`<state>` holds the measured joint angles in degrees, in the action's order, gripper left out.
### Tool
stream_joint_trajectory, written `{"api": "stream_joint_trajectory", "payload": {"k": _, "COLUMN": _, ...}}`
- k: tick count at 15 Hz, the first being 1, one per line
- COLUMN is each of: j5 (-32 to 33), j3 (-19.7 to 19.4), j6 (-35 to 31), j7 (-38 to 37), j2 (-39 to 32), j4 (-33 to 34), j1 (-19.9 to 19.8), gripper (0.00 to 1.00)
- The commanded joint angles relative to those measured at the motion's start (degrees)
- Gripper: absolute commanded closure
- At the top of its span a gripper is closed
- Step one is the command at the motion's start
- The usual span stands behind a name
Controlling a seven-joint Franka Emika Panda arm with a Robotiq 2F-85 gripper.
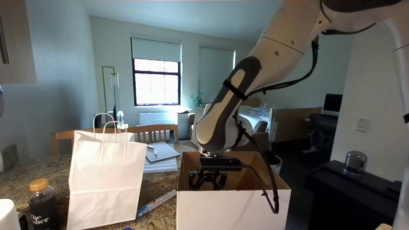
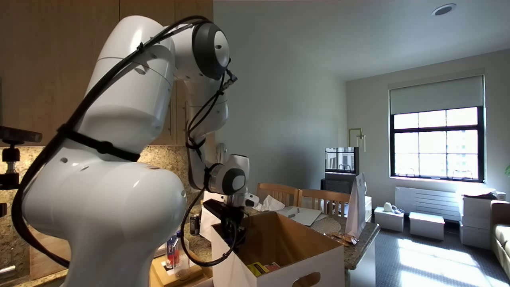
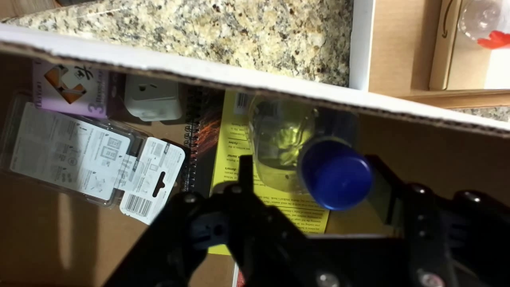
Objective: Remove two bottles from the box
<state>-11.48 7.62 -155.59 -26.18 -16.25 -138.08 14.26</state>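
Bottle [image 3: 305, 153]: transparent body, smooth round blue cap [image 3: 338, 175]; located inside the corrugated cardboard box [image 1: 230, 209], left part. Gripper [image 3: 310, 165]: jaws parted, ungrasping; cap between them, closer to the wrist view's right finger [image 3: 389, 177].

Box [image 1: 233, 210] open above; wall [image 3: 239, 75] stands near bottle [image 3: 336, 175].

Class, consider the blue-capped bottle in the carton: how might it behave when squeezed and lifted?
The bottle will probably flex, as its clear walls look like plastic. Its smooth, rounded blue cap could let a grip slip. It may be fairly light if unfilled: the yellow book shows through, though I cannot tell whether liquid remains.
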Motion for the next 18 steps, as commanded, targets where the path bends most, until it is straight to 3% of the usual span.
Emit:
{"api": "stream_joint_trajectory", "payload": {"k": 1, "j5": -1.33, "j3": 0.7, "j6": 0.57, "j7": 1.67, "j2": 2.93, "j4": -2.71, "j1": -0.93, "gripper": 0.02}}
{"api": "stream_joint_trajectory", "payload": {"k": 18, "j5": -1.24, "j3": 0.88, "j6": -0.08, "j7": 1.62, "j2": 5.64, "j4": -5.9, "j1": -0.82, "gripper": 0.0}}
